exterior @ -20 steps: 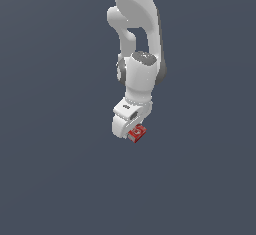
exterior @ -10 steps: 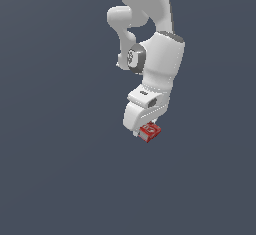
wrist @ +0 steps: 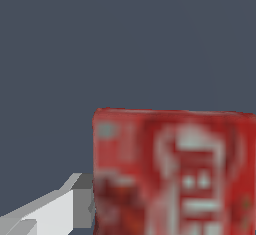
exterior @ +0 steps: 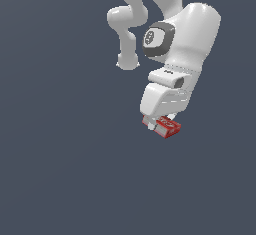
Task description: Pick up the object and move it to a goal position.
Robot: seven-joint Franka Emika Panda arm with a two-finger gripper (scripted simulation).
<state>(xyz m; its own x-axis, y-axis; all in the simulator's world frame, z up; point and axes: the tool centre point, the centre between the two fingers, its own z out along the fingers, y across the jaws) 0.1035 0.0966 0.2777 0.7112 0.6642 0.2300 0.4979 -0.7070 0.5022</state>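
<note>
- Jaws first: the gripper (exterior: 161, 120) hangs under the white arm (exterior: 187, 39), and its jaws are closed on the red box (exterior: 167, 127), which sits directly between and just beneath them, poking out toward the exterior view's right.
- One finger (wrist: 60, 204) shows in the wrist view, pressed flat against the side of the box (wrist: 175, 174); the opposite finger is out of frame, so contact on that side is a judgement, not something seen.
- Nothing but flat grey surrounds the box in either view (no counter edge, no shadow under it), so it reads as lifted and carried by the jaws.
- Long axis of the box runs across the jaws' closing line, tilted slightly, with its printed label facing up toward the wrist.
- No goal marker appears in either view, so which way the target lies from the jaws cannot be told; the coming move is likely a carry with the grip held firm.
- Main risk, as I judge it: the box sits off-centre in the jaws and could pivot.
</note>
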